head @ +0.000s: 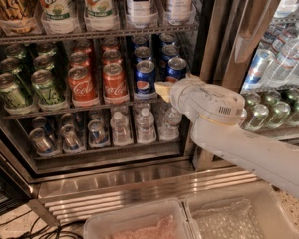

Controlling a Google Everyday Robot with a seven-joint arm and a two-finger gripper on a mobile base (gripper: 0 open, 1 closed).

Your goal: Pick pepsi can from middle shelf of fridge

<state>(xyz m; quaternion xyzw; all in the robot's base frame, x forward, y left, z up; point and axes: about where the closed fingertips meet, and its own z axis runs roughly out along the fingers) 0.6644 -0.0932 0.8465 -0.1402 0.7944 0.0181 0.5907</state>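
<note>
The fridge (139, 176) stands open, with drinks on wire shelves. The middle shelf (50, 109) holds rows of green, red and blue cans. Two rows of dark-blue pepsi cans stand at its right end: the front can of the left row (145, 76) shows its globe logo, and the front can of the right row (176, 68) is partly hidden behind my arm. My gripper (164, 89) is at the front right of the middle shelf, right at the base of that right-hand pepsi can, with the white wrist (209, 103) behind it.
Red Coca-Cola cans (114, 82) and green cans (46, 87) fill the shelf to the left. Tall cans (99, 4) stand above, small water bottles (145, 125) below. A second cooler section with water bottles (284, 63) is at right. Two plastic bins (189, 223) sit in the foreground.
</note>
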